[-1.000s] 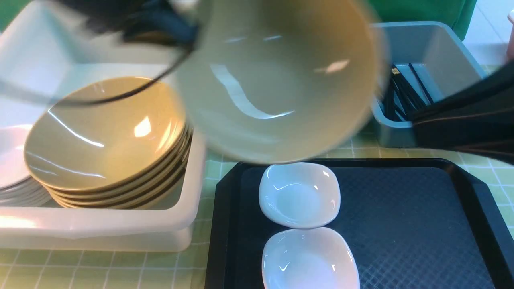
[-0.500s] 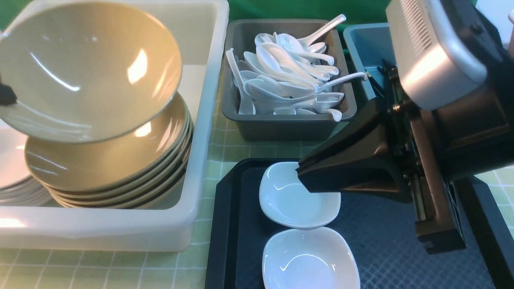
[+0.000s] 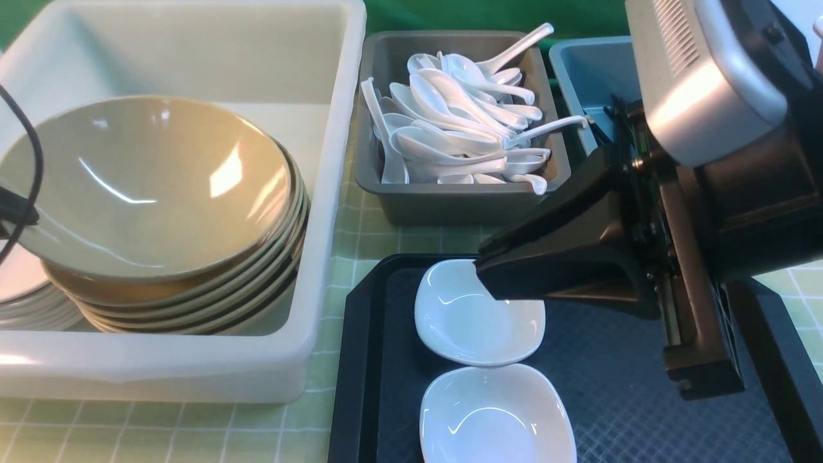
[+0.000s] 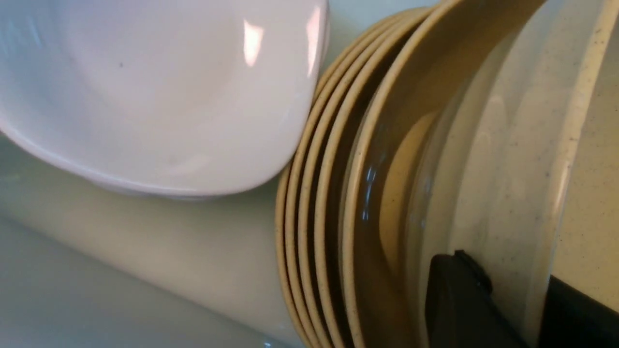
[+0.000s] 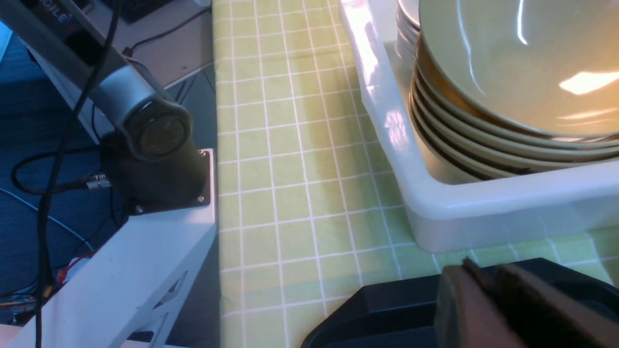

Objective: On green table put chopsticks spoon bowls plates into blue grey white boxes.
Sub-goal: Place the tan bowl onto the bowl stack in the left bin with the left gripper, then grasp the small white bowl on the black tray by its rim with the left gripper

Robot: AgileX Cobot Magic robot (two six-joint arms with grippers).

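In the big white box [image 3: 193, 376] stands a stack of tan bowls [image 3: 193, 302]. The top bowl [image 3: 154, 186] lies tilted on the stack. My left gripper [image 3: 13, 215] is shut on its left rim. In the left wrist view the fingers [image 4: 459, 290] of that gripper [image 4: 512, 278] pinch the rim [image 4: 512, 145]. My right gripper [image 3: 488, 273] hovers over the far white plate [image 3: 469, 321] on the black tray [image 3: 643, 360]; its blurred fingers [image 5: 464, 309] stand close together. A second plate [image 3: 495, 418] lies nearer. Spoons [image 3: 463, 128] fill the grey box [image 3: 450, 206]. The chopsticks are hidden behind my right arm.
White plates [image 3: 19, 283] are stacked in the white box beside the bowls. The blue-grey box [image 3: 578, 64] stands at the back right, half covered by my right arm. The green table [image 3: 398, 238] shows between boxes and tray. The left arm's base [image 5: 154, 145] stands off the table's edge.
The held bowl has swung left from mid-view and come down onto the stack in the white box. My right arm came in over the tray and has since barely moved.
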